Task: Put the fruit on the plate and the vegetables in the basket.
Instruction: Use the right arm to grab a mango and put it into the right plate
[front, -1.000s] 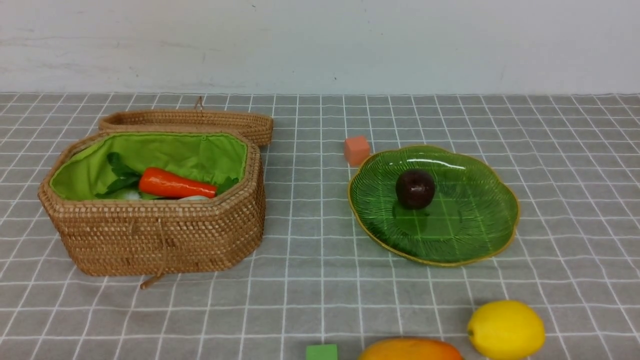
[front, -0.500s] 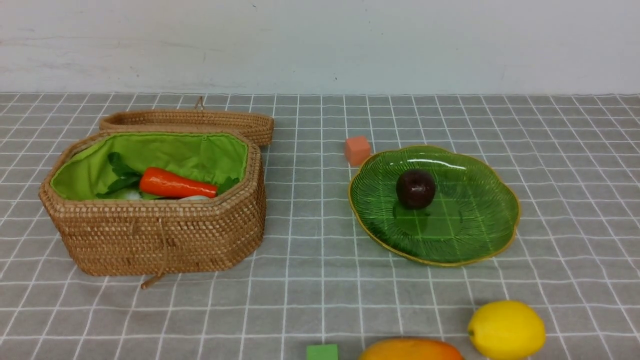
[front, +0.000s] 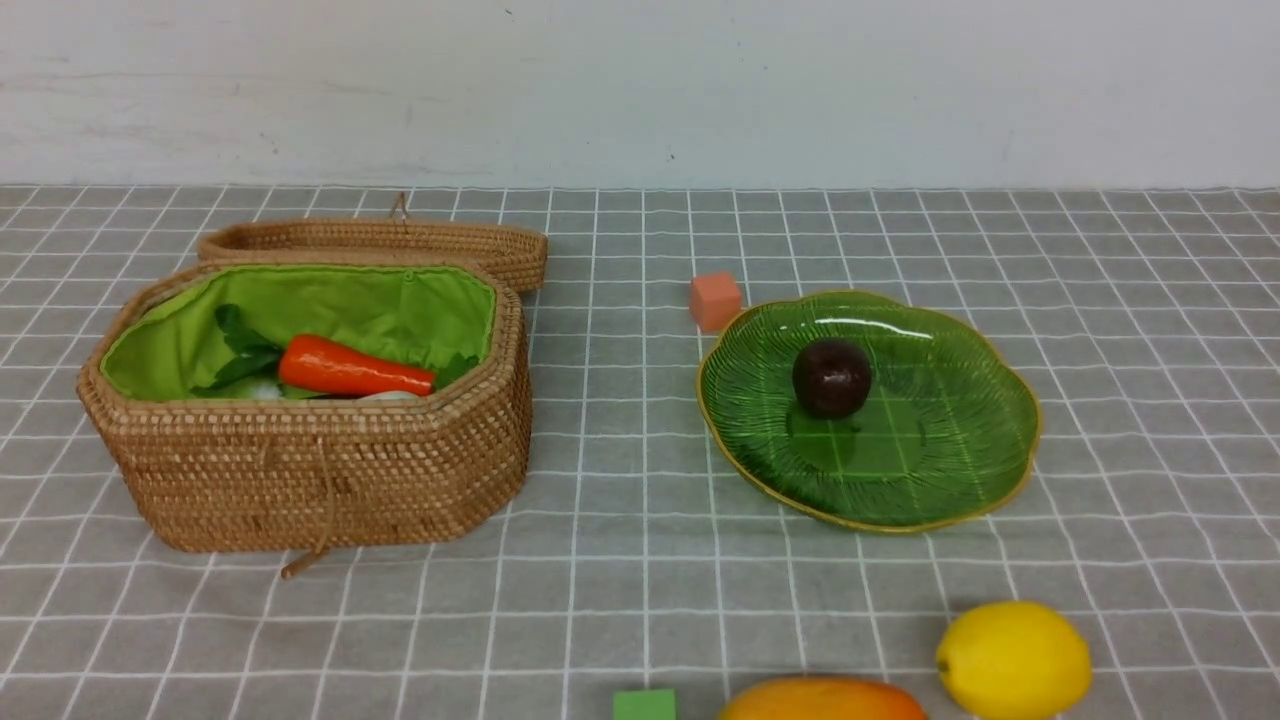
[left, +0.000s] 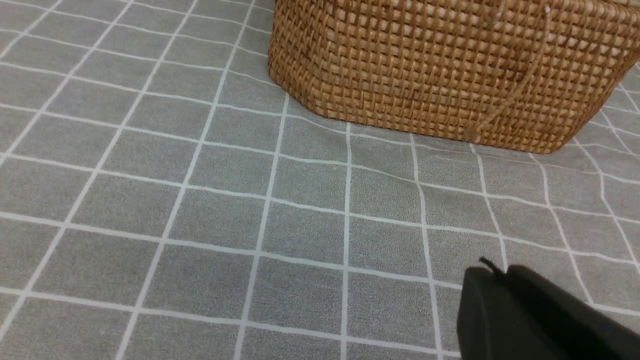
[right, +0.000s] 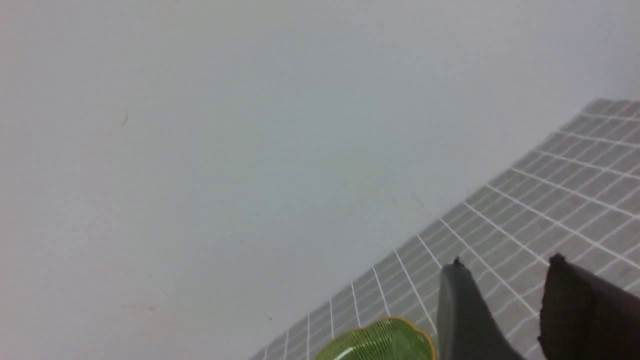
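The wicker basket (front: 320, 470) stands open at the left, green-lined, holding the orange carrot (front: 350, 370) and a sliver of the white radish (front: 385, 397). The green plate (front: 940, 470) at the right carries the dark maroon ball (front: 831, 377). The yellow lemon (front: 1012, 660) and the orange-yellow mango (front: 820, 700) lie on the cloth at the front edge. Neither gripper shows in the front view. My left gripper (left: 495, 272) is shut and empty, low over the cloth in front of the basket (left: 450, 75). My right gripper (right: 505, 262) is open and empty, raised, with the plate's rim (right: 400, 325) below it.
The wicker lid (front: 380, 240) lies behind the basket. A small orange cube (front: 714, 300) sits at the plate's far left rim, and a small green cube (front: 643, 704) is at the front edge beside the mango. A pale wall backs the grey checked cloth.
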